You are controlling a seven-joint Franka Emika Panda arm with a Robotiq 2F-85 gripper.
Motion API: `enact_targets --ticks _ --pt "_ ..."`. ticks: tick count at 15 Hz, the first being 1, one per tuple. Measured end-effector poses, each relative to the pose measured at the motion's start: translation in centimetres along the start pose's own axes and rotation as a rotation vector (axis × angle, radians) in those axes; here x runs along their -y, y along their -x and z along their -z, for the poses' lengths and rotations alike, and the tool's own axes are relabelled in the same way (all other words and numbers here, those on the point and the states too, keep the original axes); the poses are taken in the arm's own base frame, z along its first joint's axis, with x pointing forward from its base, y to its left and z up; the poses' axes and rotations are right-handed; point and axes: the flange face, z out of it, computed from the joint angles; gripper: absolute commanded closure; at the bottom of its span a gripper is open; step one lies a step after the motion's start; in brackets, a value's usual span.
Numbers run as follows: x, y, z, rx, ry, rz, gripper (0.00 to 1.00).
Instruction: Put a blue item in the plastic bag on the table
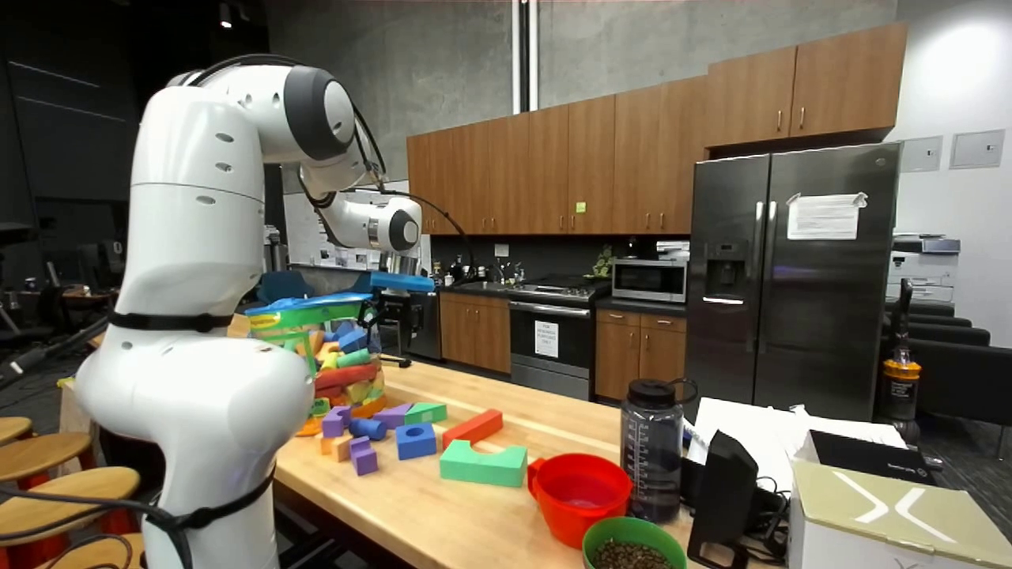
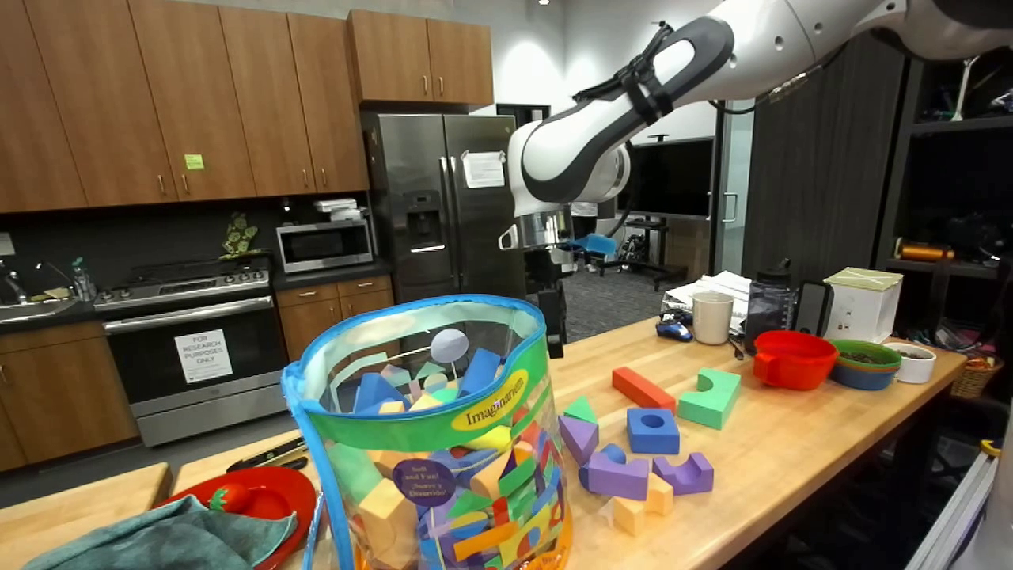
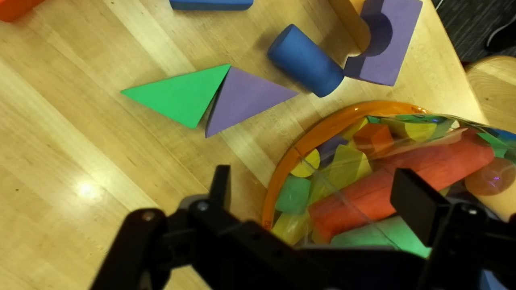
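Gripper [image 3: 316,193] released, jaws wide; contact unclear.
Wrist view, 4 o'clock: plastic bag [image 3: 290,155] of blocks [image 3: 363,195]; in an exterior view, 5 o'clock: green bowl [image 1: 632,525] of pellets [image 1: 630,555].

Plastic bag [image 1: 316,314] partly behind arm [image 1: 198,269]

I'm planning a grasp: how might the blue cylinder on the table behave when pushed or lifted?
The blue cylinder would likely roll, being round and on its side. It is probably squeezable, perhaps light, if the "Soft and Fun" label on the bag applies to it.
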Motion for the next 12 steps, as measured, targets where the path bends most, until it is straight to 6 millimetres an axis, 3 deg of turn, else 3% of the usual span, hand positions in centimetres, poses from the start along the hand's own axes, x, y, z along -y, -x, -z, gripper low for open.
enact_targets --ticks 7,9,12 --pt "-0.3 -0.1 0.5 -0.007 0.012 0.006 0.0" --pt "-1.1 -0.4 2.2 -0.028 0.049 0.027 0.0" --pt "-2.8 -0.8 6.2 -0.068 0.148 0.077 0.0"
